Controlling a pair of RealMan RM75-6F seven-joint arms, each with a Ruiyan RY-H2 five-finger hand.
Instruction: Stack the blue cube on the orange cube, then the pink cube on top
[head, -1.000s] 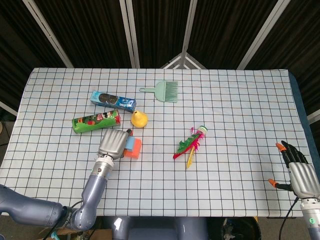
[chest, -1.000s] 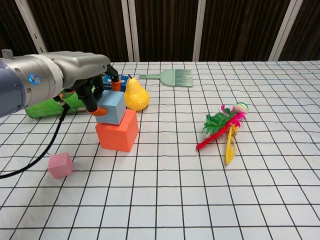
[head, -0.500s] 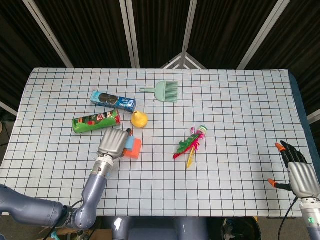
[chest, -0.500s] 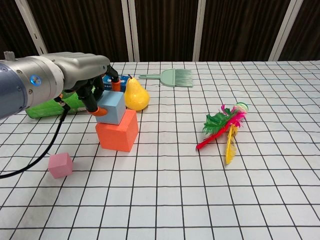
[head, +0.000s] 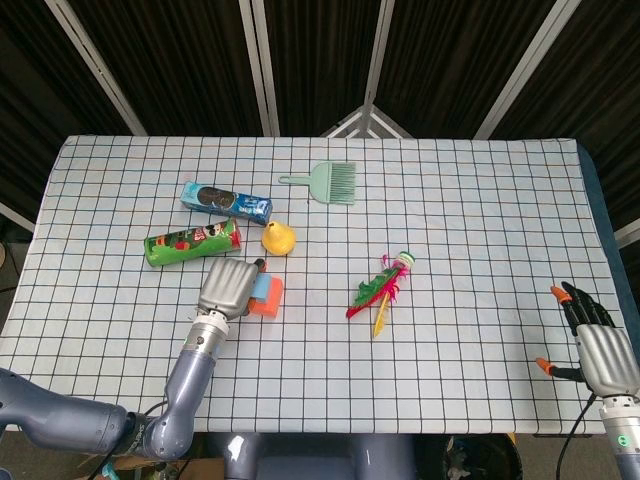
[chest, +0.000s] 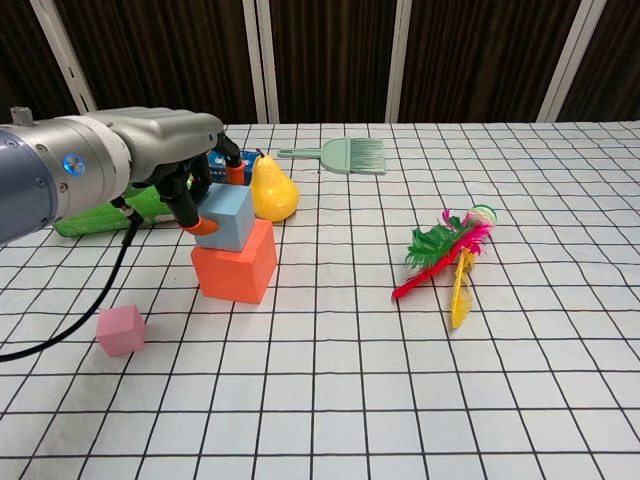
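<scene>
Blue cube (chest: 226, 216) sits on the orange cube (chest: 235, 262), turned a little so one corner edge faces the chest camera; being a cube, it has no long axis. The orange cube rests flat on the table (chest: 520, 400), near the left side, just in front of the pear (chest: 272, 189). The left hand (chest: 165, 150) grips the blue cube from the left, an orange-tipped finger (chest: 205, 226) pressed to its front face. The pink cube (chest: 121, 330) lies alone on the cloth, nearer the camera and to the left, well apart from the stack.

In the head view the left hand (head: 227, 285) covers most of the blue cube (head: 266, 288), and only an edge of the orange cube (head: 270, 301) shows. The pink cube cannot be seen there. The right hand (head: 603, 355) hangs at the table's right edge, fingers apart and holding nothing, its wrist cut off by the frame.

Against the frames from a second ago, the left hand has edged slightly right, with the grip and the stack unchanged
</scene>
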